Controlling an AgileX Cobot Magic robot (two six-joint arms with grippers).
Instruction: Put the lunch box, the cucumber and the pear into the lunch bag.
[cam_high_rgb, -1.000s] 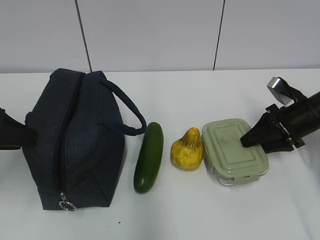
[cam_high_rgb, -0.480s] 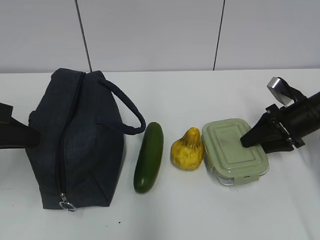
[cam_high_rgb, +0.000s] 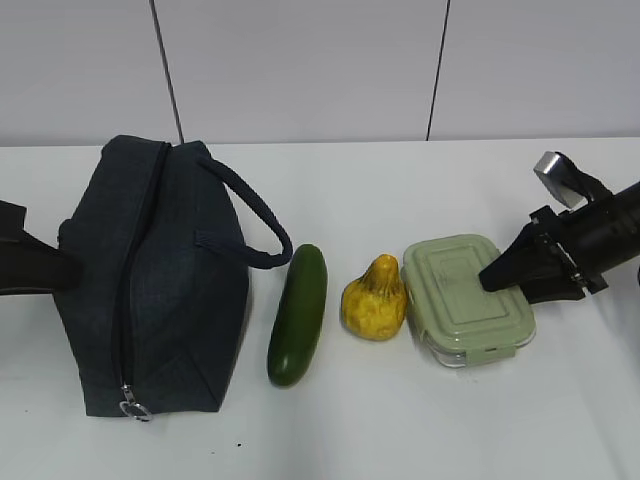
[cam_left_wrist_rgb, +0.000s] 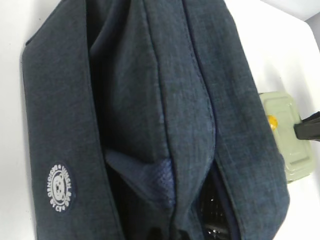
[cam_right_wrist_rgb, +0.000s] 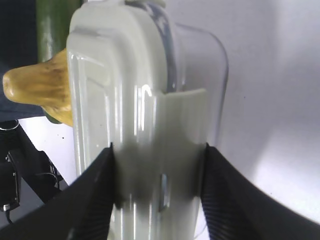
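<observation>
The navy lunch bag (cam_high_rgb: 150, 280) lies on its side at the left, its zipper running to a silver ring pull (cam_high_rgb: 133, 409). My left gripper (cam_high_rgb: 72, 268) presses into the bag's left flank and is shut on bunched fabric (cam_left_wrist_rgb: 165, 165); its fingers are hidden in the left wrist view. The dark green cucumber (cam_high_rgb: 298, 315) and the yellow pear (cam_high_rgb: 374, 300) lie between the bag and the lunch box (cam_high_rgb: 465, 300). My right gripper (cam_high_rgb: 492, 280) is closed on the lunch box (cam_right_wrist_rgb: 145, 100), one finger on each side of its right end.
The white table (cam_high_rgb: 400, 430) holds everything, with a white panelled wall (cam_high_rgb: 300, 70) behind. The bag's padded loop handle (cam_high_rgb: 255, 225) arches toward the cucumber. The pear (cam_right_wrist_rgb: 40, 87) sits close against the lunch box's left side.
My left gripper has shut on the bag's side, and the bag's left flank has drawn in slightly. The lunch box has crept a little to the left. The right gripper's hold is unchanged.
</observation>
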